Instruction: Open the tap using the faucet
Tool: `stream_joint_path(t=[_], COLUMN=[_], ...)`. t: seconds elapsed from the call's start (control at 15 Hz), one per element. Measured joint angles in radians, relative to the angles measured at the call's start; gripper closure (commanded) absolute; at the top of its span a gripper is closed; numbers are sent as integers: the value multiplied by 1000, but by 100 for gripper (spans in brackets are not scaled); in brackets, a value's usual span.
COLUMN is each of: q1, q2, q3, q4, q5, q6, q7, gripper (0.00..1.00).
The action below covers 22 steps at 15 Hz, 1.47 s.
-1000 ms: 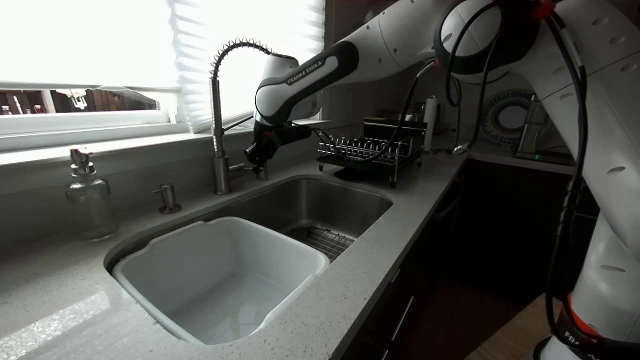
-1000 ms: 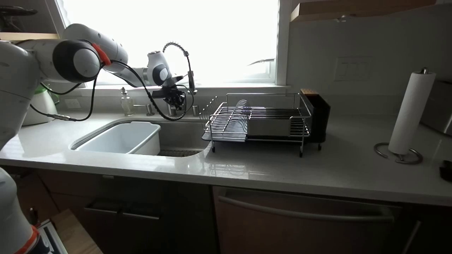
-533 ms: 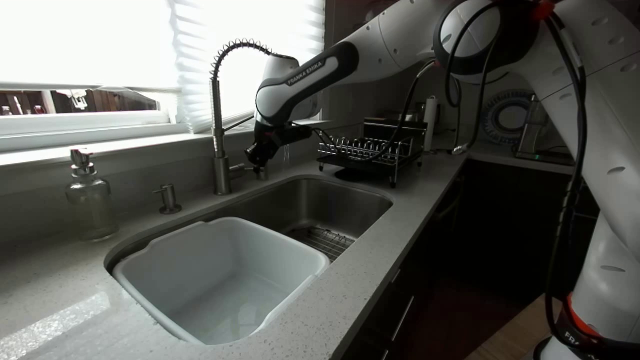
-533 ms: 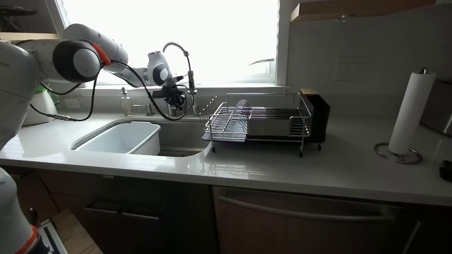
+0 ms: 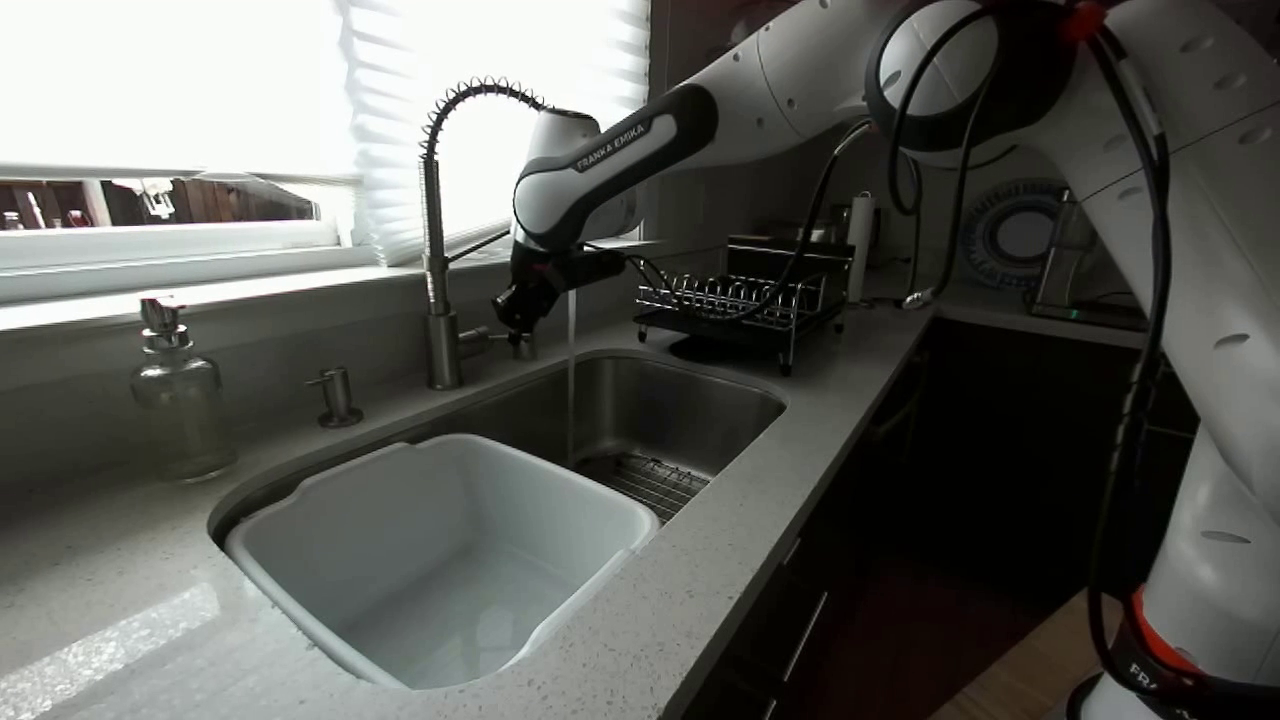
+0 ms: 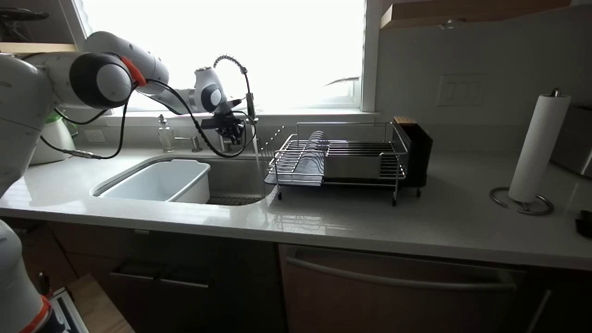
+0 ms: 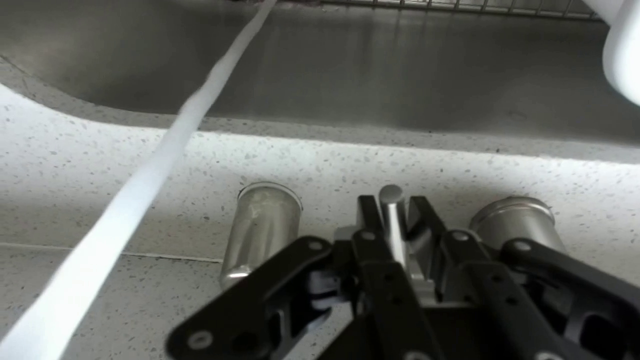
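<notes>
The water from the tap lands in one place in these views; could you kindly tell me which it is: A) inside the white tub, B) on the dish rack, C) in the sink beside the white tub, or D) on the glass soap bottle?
C: in an exterior view the stream drops from the tap into the sink, beside the white tub.

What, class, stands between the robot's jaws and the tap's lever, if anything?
Nothing visible: in the wrist view the lever lies between the jaws; whether both touch it is unclear. The post and running water are off to one side.
</notes>
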Motion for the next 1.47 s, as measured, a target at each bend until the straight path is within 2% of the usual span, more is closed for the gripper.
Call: stream_joint_path(t=[0.47,0.87,1.13,1.47], q1=[-1,-2,-2,-4], q2=[1,1,1,1], q3=[-2,-2,-2,-2], q4=[2,4,5,6], q5=[0,0,0,0], q6=[-1,-3,-5,-5], q7=[0,0,0,0], gripper=[70,70,63,61])
